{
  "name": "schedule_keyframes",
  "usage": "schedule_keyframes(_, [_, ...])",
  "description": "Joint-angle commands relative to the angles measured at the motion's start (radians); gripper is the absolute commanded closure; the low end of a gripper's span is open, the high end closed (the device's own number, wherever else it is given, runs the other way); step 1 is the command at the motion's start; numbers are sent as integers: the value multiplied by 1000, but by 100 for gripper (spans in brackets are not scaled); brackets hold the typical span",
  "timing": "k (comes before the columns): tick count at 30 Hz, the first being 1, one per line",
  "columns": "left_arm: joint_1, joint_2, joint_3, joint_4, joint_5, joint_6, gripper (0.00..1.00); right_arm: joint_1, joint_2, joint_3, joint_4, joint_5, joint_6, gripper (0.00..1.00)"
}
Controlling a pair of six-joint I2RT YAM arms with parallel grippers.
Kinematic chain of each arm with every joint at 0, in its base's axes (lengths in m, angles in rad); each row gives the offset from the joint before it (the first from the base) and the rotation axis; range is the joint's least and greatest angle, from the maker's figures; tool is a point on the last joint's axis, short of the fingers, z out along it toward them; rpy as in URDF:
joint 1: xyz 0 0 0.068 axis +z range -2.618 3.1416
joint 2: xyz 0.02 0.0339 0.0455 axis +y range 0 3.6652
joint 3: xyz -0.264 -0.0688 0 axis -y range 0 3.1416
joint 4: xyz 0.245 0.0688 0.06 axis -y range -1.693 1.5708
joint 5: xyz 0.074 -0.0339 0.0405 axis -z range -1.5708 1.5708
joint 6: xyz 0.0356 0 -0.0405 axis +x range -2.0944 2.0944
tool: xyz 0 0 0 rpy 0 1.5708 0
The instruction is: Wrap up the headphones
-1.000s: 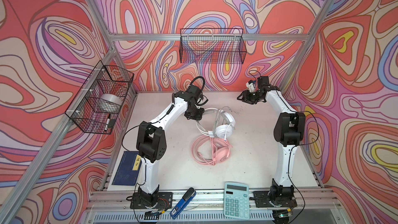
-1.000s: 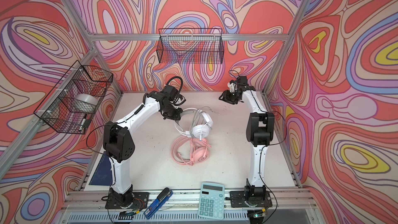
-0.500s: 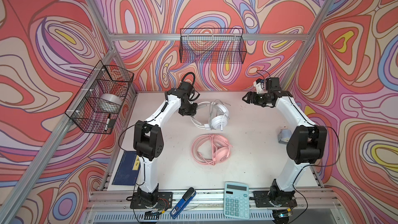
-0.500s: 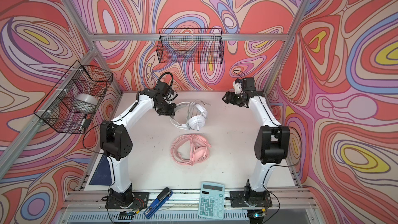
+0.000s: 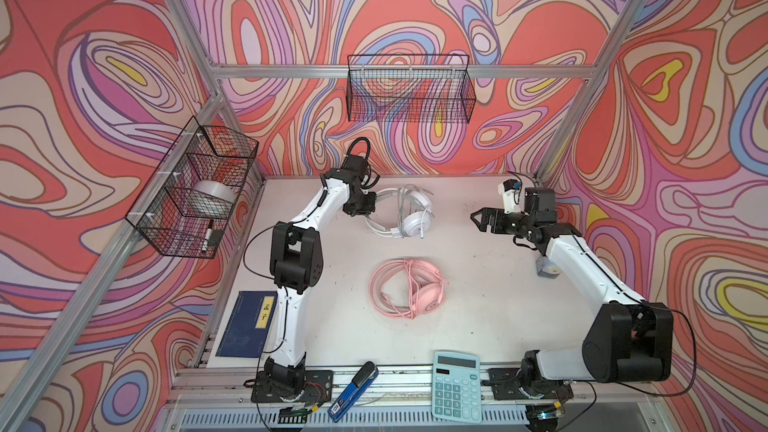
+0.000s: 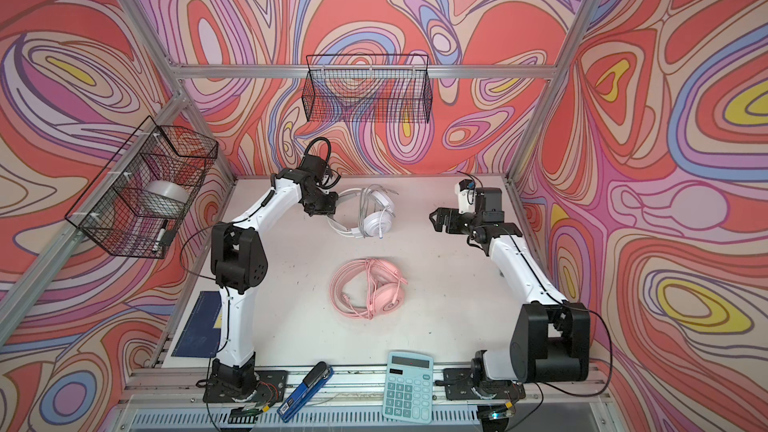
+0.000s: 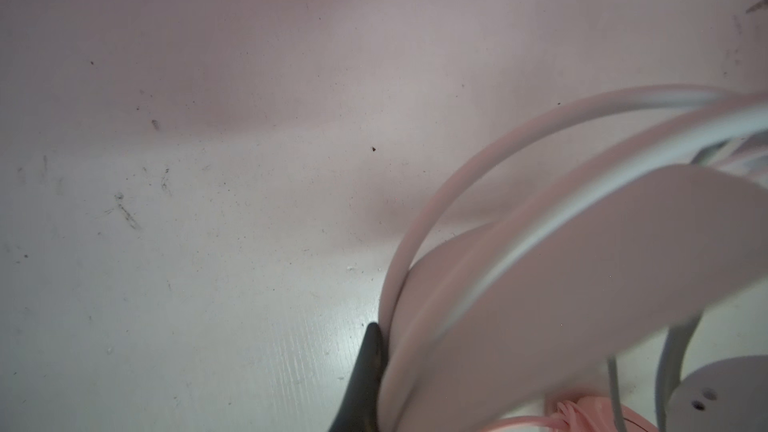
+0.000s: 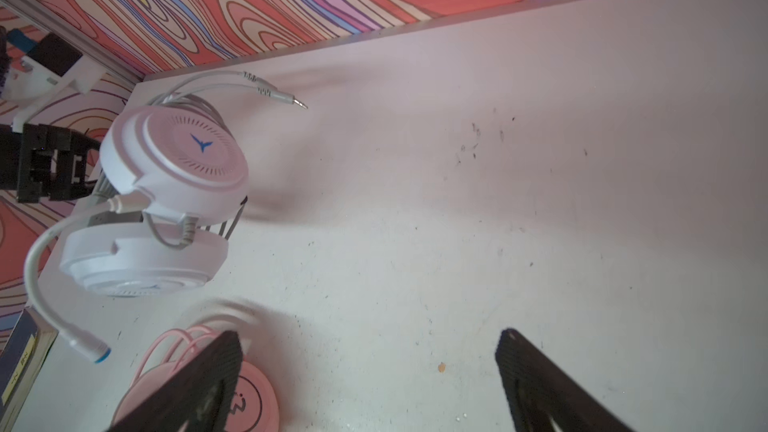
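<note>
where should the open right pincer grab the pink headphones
Probably the thin headband at the left of the pink headphones in a top view, from straight above: they lie flat on the table, bare surface shows inside the arc, and the round earcup is bulkier.

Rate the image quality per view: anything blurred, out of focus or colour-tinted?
Left wrist view: the white headset, close to the lens, is smeared and out of focus; the table behind is sharper. Right wrist view: headset crisp, fingers of the right pincer dark and soft, far table tinted pink. Both top views: sharp, evenly lit, faint shadows.
</note>
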Motion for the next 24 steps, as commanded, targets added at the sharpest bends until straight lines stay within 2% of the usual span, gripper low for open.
schedule_keyframes(1, [11,29,47,51,21,16,100,19,-57,-67,82,20,9,1])
schedule_keyframes(8, [20,120,81,90,3,28,100,33,-149,-172,91,49,0,2])
schedule_keyframes(24, [35,220,125,141,-80,12,98,34,-174,-156,53,80,-1,2])
